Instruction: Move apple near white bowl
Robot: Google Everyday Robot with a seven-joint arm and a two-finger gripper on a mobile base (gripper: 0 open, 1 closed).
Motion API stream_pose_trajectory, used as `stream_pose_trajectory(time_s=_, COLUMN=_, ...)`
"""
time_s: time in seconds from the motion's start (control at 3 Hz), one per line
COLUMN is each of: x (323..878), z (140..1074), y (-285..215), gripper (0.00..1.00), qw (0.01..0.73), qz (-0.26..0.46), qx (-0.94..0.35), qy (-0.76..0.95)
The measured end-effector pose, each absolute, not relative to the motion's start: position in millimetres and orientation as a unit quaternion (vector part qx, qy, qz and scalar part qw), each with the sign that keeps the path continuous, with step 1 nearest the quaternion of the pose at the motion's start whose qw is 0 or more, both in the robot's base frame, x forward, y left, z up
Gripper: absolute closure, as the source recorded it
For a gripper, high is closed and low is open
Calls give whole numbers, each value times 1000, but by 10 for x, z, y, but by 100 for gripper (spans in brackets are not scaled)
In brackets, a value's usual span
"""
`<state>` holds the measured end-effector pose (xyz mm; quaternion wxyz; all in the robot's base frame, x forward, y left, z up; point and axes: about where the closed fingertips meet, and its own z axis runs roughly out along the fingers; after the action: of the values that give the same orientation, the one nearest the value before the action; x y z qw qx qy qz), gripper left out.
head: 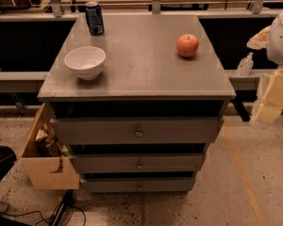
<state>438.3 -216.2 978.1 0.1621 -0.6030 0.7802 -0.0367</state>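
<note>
The red-orange apple [187,45] sits upright on the right side of the grey cabinet top [141,69]. The white bowl [85,62] stands on the left side of the same top, near the front, well apart from the apple. My gripper [272,100] hangs at the right edge of the view, beside the cabinet's right side and above the level of the top. It is clear of the apple and touches nothing.
A dark blue drink can [94,18] stands at the back left of the top. The cabinet has three drawers [137,132] below. A cardboard box stands on the floor at its left side. A small bottle [245,64] stands on a ledge at the right.
</note>
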Motion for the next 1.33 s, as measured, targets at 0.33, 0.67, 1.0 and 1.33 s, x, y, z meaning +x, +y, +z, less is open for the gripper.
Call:
stream_pose_trajectory(time_s=0.33, x=4383, z=9781, y=-2161, gripper=0, qw=162, qz=-37, qx=-603, qy=780)
stream_pose_trajectory(time_s=0.67, x=4614, z=9776, y=-2191, gripper=0, qw=223, qz=-38, qx=-578, qy=784)
stream_pose_trajectory(time_s=1.0, x=4990, z=9699, y=-2270, gripper=0, qw=306, qz=-12, qx=-539, qy=784)
stream_pose_trajectory(time_s=1.33, x=5488, z=9725, y=-2324, gripper=0, qw=404, qz=13, qx=-503, qy=764)
